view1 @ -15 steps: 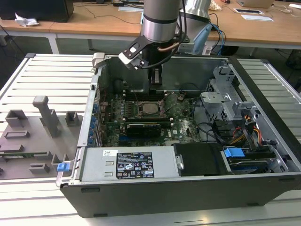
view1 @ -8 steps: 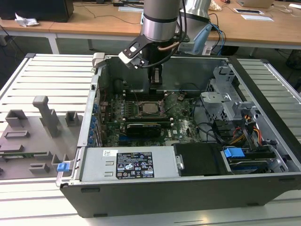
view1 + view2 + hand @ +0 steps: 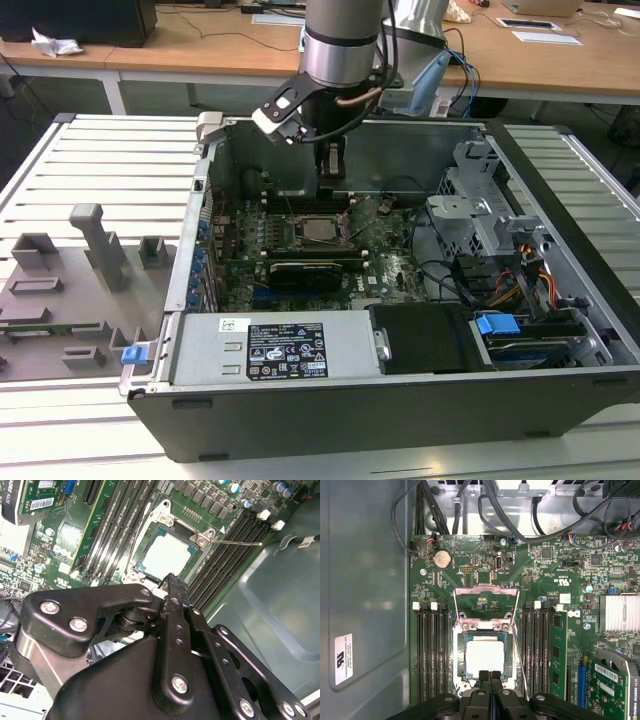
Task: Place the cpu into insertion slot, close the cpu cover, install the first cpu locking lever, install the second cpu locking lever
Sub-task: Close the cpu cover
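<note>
Slatted grey bench [image 3: 100, 150] carries an open computer case [image 3: 400, 420], with the robot arm [image 3: 340, 40] reaching down over the green motherboard [image 3: 395, 265]. The pincer [image 3: 333, 170] hangs at one edge of the insertion slot [image 3: 165, 517]; in both wrist views its fingertips [image 3: 484, 676] are clenched together with nothing between them. The cpu [image 3: 484, 655] lies seated in the slot, its silver top uncovered, with the cpu cover [image 3: 460, 652] standing raised on its hinge beyond it. On this evidence placement looks done, and closing the cpu cover is the step in hand; a thin wire lever [image 3: 235, 542] stands free and unlatched. Latching it would call for a controlled push with the closed tips, kept off the chip. The second wrist view, oblique, shows the lever jutting across the memory slots [image 3: 225, 565]; the first wrist view, looking straight down, adds the raised cpu cover beyond the socket; the exterior view supplies the arm's posture and a grey fixture tray [image 3: 60, 290] at the exterior view's left
</note>
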### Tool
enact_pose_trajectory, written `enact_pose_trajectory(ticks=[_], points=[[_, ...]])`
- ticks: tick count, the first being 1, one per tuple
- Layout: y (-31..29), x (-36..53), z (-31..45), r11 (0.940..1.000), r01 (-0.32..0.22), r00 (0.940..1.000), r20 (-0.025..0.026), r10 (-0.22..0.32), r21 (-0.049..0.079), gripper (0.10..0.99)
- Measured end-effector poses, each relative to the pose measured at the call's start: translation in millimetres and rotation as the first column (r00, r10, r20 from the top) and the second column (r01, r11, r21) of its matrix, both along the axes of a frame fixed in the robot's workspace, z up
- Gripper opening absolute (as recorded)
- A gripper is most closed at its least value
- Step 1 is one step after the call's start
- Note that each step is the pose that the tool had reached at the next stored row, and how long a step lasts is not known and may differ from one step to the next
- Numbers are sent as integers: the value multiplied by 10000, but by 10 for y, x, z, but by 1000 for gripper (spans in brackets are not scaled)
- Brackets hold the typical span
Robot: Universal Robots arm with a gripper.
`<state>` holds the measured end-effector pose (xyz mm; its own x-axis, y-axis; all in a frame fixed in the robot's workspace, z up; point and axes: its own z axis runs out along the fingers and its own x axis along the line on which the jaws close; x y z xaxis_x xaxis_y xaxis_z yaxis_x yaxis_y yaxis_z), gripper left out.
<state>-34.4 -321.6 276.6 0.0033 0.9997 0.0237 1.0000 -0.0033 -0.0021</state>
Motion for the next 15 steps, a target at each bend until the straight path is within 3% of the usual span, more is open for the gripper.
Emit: enact_pose_trajectory(ticks=[4,15], points=[[1,9,18,10000,2,10000,2,-2,3,106],[3,167,21,9998,-208,9998,1,208,1,106]])
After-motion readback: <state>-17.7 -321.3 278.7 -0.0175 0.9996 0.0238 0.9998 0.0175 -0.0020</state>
